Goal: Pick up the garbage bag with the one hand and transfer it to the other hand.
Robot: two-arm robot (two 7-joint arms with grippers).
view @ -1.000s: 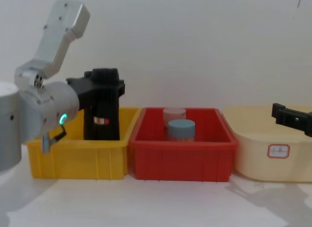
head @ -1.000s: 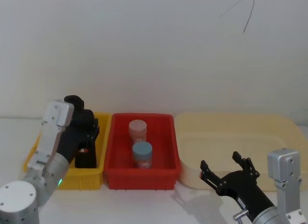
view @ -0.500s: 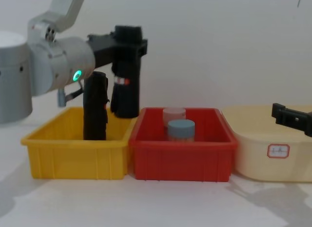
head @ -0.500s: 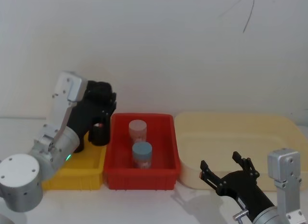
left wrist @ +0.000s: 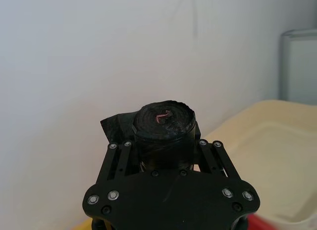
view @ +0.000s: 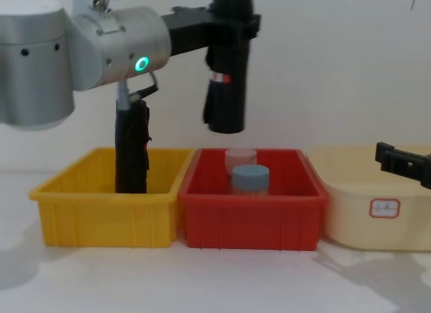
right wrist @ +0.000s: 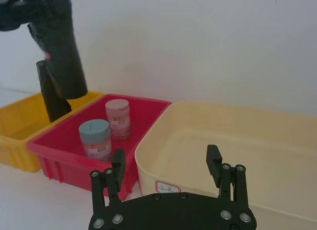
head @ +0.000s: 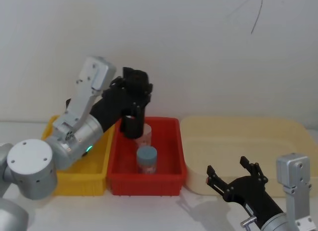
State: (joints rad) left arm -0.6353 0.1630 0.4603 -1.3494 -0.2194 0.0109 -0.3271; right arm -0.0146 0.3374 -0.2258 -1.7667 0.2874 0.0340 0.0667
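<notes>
— While the left gripper (view: pixel 230 22) hung over the red bin (view: pixel 249 222), what had its jaws got?
— They were clamped on the upper end of the bag (view: pixel 225 91), which hung near upright in the air above the jars (view: pixel 250 178).
— And the right gripper (head: pixel 226 165)?
— Jaws spread, holding nothing, low before the cream tub (view: pixel 377 192).
— Round about?
— A yellow bin (view: pixel 101 219) sat just beside the red one, with a second black roll (view: pixel 131 148) standing in it. All of it was on a white table (view: pixel 215 279) against a plain white wall (head: pixel 198 52) with one thin dark line (head: pixel 256 15) up high.
</notes>
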